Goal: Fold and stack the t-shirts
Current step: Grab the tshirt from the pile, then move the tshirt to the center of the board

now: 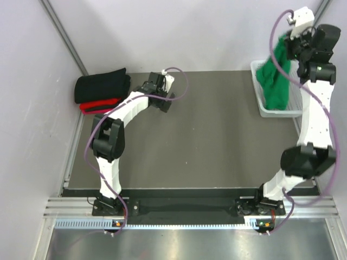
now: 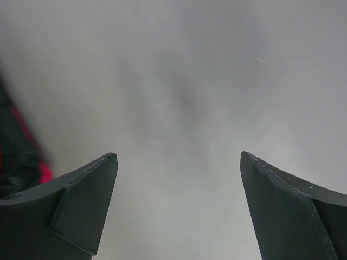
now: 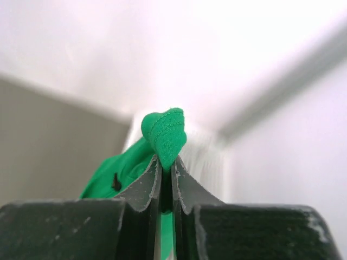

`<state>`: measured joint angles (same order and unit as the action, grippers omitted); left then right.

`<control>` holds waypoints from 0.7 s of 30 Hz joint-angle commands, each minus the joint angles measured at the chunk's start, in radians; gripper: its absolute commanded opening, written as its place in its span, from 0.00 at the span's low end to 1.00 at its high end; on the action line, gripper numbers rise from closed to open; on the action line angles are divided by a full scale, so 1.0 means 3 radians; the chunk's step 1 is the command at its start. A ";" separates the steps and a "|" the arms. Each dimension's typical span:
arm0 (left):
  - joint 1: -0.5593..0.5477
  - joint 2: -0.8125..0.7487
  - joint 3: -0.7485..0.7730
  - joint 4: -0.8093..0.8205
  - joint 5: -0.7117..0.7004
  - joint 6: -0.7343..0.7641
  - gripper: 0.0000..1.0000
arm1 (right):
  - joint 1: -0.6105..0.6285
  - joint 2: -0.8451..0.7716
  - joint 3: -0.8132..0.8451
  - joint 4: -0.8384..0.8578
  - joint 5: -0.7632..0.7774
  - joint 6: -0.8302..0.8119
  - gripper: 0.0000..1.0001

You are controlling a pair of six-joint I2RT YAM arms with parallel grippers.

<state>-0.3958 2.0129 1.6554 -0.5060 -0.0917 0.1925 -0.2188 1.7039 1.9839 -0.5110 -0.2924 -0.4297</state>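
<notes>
A bright green t-shirt (image 1: 275, 76) hangs bunched from my right gripper (image 1: 288, 42), lifted above the white mesh basket (image 1: 259, 105) at the table's far right; its lower part still droops into the basket. In the right wrist view the jaws are shut on a hemmed fold of the green t-shirt (image 3: 164, 134), at the right gripper (image 3: 166, 165). A folded black t-shirt (image 1: 103, 85) lies on a folded red t-shirt (image 1: 97, 104) at the far left. My left gripper (image 1: 167, 103) hovers open just right of that stack; between the left gripper's tips (image 2: 179, 157) there is nothing.
The dark table top (image 1: 206, 141) stretches between the stack and the basket. White walls enclose the back and both sides, with a metal post at the back left corner (image 1: 65, 35). Both arm bases sit on the rail at the near edge.
</notes>
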 commanded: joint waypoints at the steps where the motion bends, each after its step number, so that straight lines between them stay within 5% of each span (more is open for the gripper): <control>1: 0.0188 -0.0165 0.0239 0.0204 -0.0201 -0.0068 0.99 | 0.0416 -0.0515 -0.0042 0.0797 -0.0145 -0.0397 0.00; 5: 0.0368 -0.0185 0.0342 0.0163 0.0034 -0.0105 0.98 | 0.0887 -0.0658 0.0049 0.0982 -0.0130 -0.0475 0.00; 12: 0.0404 -0.0323 0.0235 0.0275 -0.0236 -0.0161 0.97 | 0.1276 -0.0684 0.0208 0.1120 -0.0160 -0.0321 0.00; 14: 0.0409 -0.0354 0.0194 0.0275 -0.0302 -0.0146 0.97 | 0.1292 -0.0745 -0.0081 0.1141 -0.0155 -0.0301 0.10; 15: 0.0424 -0.0379 0.0153 0.0281 -0.0318 -0.0135 0.97 | 0.1292 -0.0786 -0.0255 0.1156 -0.0095 -0.0276 0.23; 16: 0.0430 -0.0389 0.0132 0.0286 -0.0328 -0.0130 0.97 | 0.1292 -0.0827 -0.0449 0.1151 -0.0074 -0.0250 0.49; 21: 0.0440 -0.0466 0.0096 0.0225 -0.0140 -0.0044 0.97 | 0.1287 -0.1128 -0.1897 0.1074 0.0222 -0.0408 0.57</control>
<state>-0.2680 1.9396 1.6917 -0.4671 -0.1646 0.1566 0.1608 1.3952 1.5486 -0.1753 -0.2905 -0.5243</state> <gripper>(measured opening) 0.975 0.556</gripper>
